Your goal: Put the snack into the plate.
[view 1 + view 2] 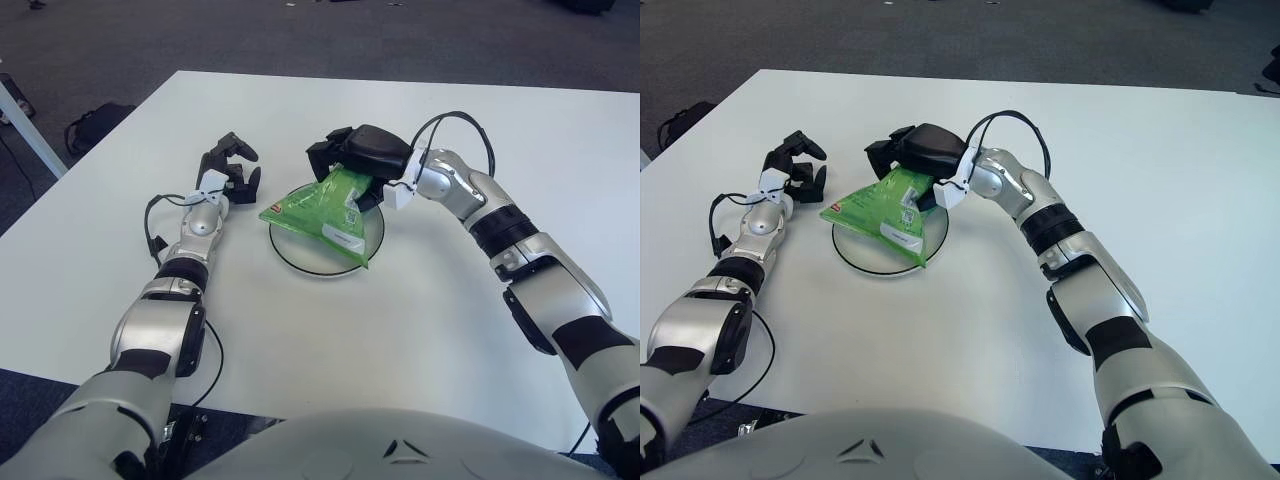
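Note:
A green snack bag (322,207) lies tilted over the white, black-rimmed plate (374,243), its lower end down on the plate and hanging a little past the left rim. My right hand (352,160) is shut on the bag's upper end, just above the plate's far edge. In the right eye view the same bag (883,211) covers most of the plate (847,257). My left hand (228,168) shows to the left of the plate, fingers curled with nothing in them.
The white table (430,320) stretches wide around the plate. A dark bag (92,125) sits on the grey floor past the table's left edge. A cable (455,125) loops over my right wrist.

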Controlling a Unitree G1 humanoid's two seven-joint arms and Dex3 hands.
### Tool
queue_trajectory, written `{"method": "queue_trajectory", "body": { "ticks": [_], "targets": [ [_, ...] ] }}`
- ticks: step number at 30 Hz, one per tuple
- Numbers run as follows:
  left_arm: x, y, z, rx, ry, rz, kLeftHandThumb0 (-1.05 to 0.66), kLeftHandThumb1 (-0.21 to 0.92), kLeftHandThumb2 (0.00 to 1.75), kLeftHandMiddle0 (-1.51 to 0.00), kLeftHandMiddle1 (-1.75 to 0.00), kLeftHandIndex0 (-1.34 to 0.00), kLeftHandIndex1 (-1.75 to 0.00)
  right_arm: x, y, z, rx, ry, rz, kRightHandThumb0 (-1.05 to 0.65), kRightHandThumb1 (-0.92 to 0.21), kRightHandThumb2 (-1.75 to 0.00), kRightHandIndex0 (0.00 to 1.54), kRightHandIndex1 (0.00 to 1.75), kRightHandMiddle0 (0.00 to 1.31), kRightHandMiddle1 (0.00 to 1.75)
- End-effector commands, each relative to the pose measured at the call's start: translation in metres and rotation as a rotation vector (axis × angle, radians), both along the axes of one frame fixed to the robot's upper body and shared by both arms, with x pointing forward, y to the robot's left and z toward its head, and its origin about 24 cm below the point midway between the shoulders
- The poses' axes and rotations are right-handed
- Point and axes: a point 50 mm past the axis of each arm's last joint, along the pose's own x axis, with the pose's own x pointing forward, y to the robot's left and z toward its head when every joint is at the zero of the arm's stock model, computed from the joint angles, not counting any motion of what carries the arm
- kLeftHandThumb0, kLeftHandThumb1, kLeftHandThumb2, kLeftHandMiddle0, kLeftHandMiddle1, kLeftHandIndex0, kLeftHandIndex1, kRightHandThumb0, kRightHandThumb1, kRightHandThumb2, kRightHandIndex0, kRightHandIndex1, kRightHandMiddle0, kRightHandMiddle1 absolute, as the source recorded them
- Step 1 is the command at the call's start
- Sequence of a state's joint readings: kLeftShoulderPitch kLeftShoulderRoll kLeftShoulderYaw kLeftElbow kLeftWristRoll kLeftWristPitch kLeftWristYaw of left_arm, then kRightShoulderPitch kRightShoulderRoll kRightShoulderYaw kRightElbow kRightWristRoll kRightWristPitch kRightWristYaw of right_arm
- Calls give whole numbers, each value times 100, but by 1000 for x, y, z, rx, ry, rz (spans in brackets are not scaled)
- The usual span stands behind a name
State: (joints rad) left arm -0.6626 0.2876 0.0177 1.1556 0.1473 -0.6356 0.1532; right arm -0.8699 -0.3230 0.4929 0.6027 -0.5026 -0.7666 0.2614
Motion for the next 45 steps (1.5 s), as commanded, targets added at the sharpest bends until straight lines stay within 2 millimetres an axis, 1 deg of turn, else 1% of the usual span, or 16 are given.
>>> {"method": "queue_trajectory", "body": {
  "ticks": [1,2,3,4,5,6,8,11,16,18,20,29,37,41,43,45],
  "targets": [
    [-18,-1,-40,27,179,8,-47,35,128,-125,-175,-59,-175,-4,-5,-2,-15,74,26,-55,-35,-88,5,83,5,111],
    [-18,-1,-41,32,180,9,-47,34,129,-126,-175,-59,-175,-4,-5,-1,-24,90,34,-59,-36,-86,3,59,3,90],
    [-18,-1,-41,36,181,9,-47,34,129,-126,-175,-60,-175,-4,-4,0,-37,106,41,-60,-37,-85,2,50,3,83],
    [-18,-1,-41,38,181,10,-48,33,130,-126,-175,-60,-175,-4,-5,0,-45,118,46,-63,-39,-83,1,32,2,68],
    [-19,-1,-41,39,181,9,-48,32,131,-126,-175,-61,-175,-4,-4,2,-66,127,52,-65,-40,-82,1,20,1,58],
    [-19,-1,-41,40,181,9,-48,32,132,-127,-175,-61,-175,-4,-4,3,-82,135,56,-69,-42,-80,1,16,1,50],
    [-19,-1,-41,37,180,7,-49,30,133,-127,-175,-63,-175,-2,-5,6,-112,137,61,-78,-52,-65,0,7,0,27],
    [-19,-1,-41,29,181,5,-48,30,133,-127,-175,-62,-175,1,-5,10,-137,139,65,-86,-66,-48,0,2,0,9],
    [-19,-1,-40,19,175,-1,-48,32,132,-125,-175,-61,-175,4,-5,17,-143,136,69,-95,-85,-26,0,0,0,1],
    [-19,-2,-40,16,170,-4,-48,31,132,-125,-175,-61,-175,6,-6,29,-141,126,78,-96,-88,-22,0,0,0,1],
    [-18,-3,-39,19,163,-6,-49,29,135,-126,-175,-64,-175,6,-8,39,-145,118,87,-99,-88,-17,0,0,0,0],
    [-18,-4,-38,62,152,5,-54,17,150,-129,-175,-73,-175,6,-23,58,-161,150,106,-99,-83,-11,0,0,0,0],
    [-18,-4,-39,49,159,2,-56,11,157,-130,-175,-78,-175,12,-29,63,-142,335,100,-91,-80,-9,0,0,0,0],
    [-18,-4,-38,47,147,1,-57,10,159,-130,-175,-79,-175,12,-34,68,-157,329,80,-88,-79,-9,0,0,0,0],
    [-19,-4,-37,51,135,2,-58,9,160,-131,-175,-80,-175,15,-54,72,-151,308,50,-88,-79,-9,0,0,0,0],
    [-19,-4,-37,56,130,3,-58,8,160,-131,-175,-81,-175,17,-68,74,-163,319,12,-89,-79,-9,0,0,0,0]
  ]
}}
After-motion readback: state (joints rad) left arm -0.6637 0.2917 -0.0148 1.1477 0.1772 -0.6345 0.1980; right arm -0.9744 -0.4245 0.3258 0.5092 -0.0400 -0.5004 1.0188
